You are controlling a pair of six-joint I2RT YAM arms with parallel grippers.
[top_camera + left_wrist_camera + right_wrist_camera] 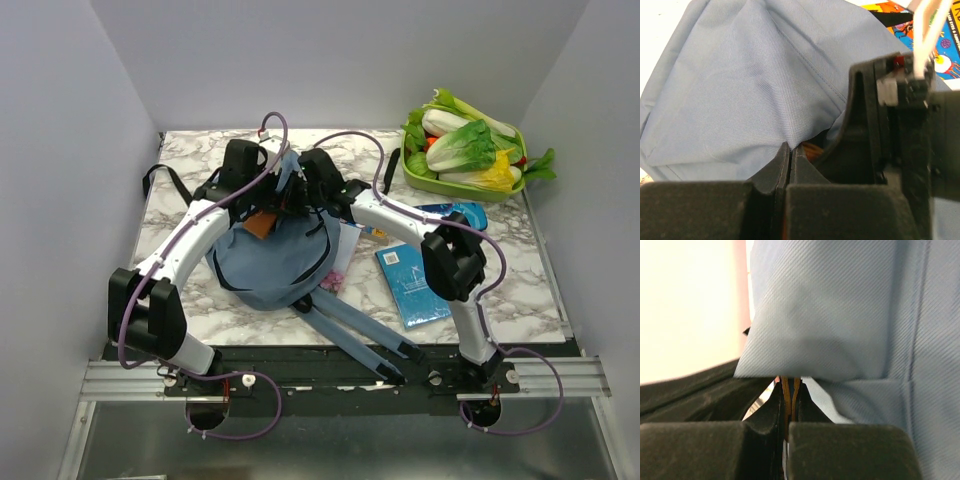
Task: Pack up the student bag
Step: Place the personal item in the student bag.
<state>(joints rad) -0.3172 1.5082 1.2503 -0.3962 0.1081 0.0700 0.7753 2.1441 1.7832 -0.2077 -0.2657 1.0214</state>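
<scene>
1. between the tips of the left claw (790,149) a fold of the student bag (755,80) is pinched. the jaws are clenched with no gap, and the dusty-blue cloth rises from them like a tent.
2. beyond that claw, up at its far right, a bright comic-style booklet (945,45) shows.
3. the right claw (789,392) is clenched too, on a thin tan tab (790,384) that sits right under a corner of the bag's cloth.
4. seen from above, both claws meet over the bag's far end. the bag lies beneath them on the marble table (190,290), its straps (350,330) trailing back toward the arm bases.
5. well off to the right claw's right lie a blue book (412,285) and, farther back, a green tray (425,186) of leafy vegetables.
</scene>
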